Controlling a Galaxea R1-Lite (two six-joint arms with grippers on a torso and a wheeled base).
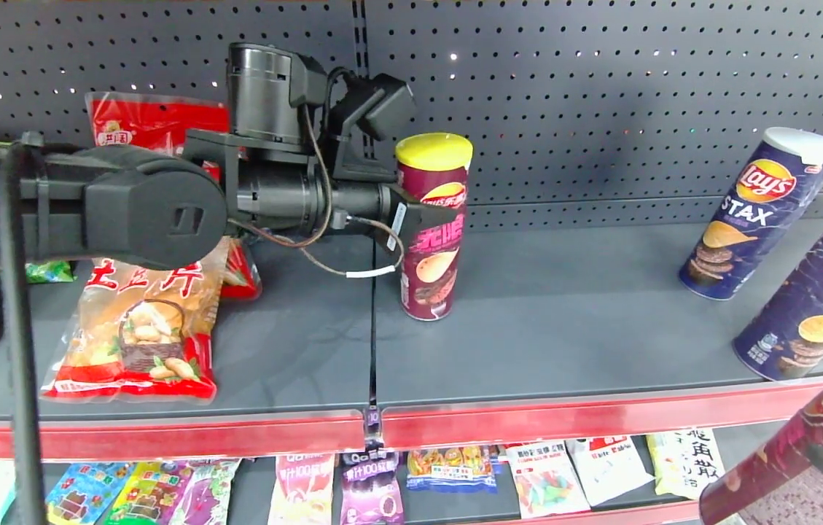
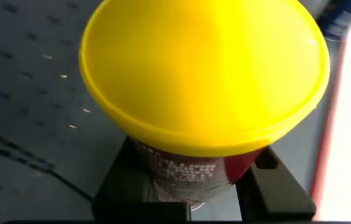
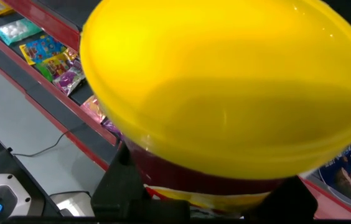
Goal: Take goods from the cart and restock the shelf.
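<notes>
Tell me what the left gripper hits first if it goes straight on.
The left gripper, shut on the yellow-lidded can, points toward the robot's right along the shelf. The way looks free until the leaning blue can, which it would probably meet first; depth is unclear.

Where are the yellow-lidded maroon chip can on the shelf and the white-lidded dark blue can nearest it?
yellow-lidded maroon chip can [image 1: 433,273], head view, lower body.
white-lidded dark blue can [image 1: 758,219], head view, mid body.

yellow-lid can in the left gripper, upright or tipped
Upright: the can stands base-down on the shelf, yellow lid on top, left gripper shut around it.
</notes>
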